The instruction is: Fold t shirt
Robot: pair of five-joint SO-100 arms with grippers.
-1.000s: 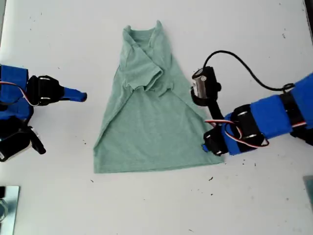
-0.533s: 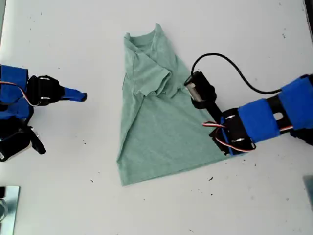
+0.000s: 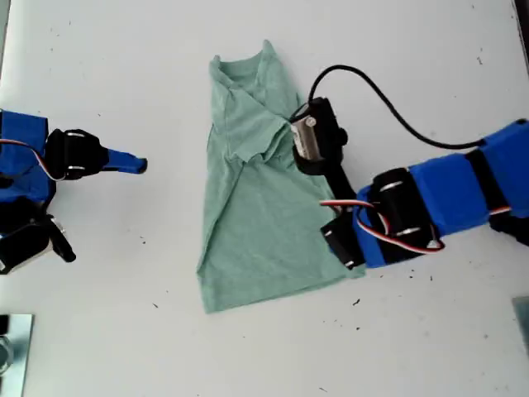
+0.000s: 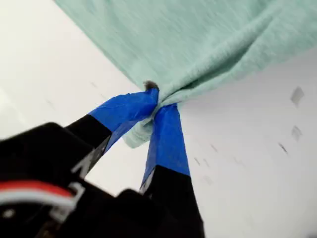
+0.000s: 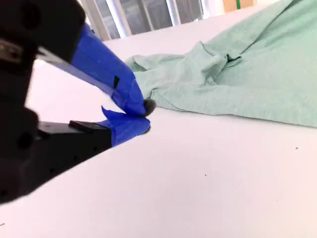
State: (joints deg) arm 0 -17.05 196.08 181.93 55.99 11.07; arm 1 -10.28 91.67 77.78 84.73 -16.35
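Second gripper: my second gripper [image 5: 136, 115] sits well off the t shirt [image 3: 260, 194] toward the exterior view's left, tips together on nothing, unmoved over the last second.
T shirt: lies on the white table [image 3: 124, 74], collar away from the camera, hem nearest it; narrower than a second ago.
First gripper: my first gripper [image 4: 159, 101] is clamped on a bunched hem corner and has dragged it inward from the exterior view's right.
Meaning: I judge the side fold partly laid, not yet released.
In the way: the first arm's wrist camera [image 3: 312, 136] and black cable [image 3: 388, 95] hang over the shirt's folded sleeve.
Other things: a metal bracket [image 3: 12, 351] beyond the second gripper, far from the shirt.
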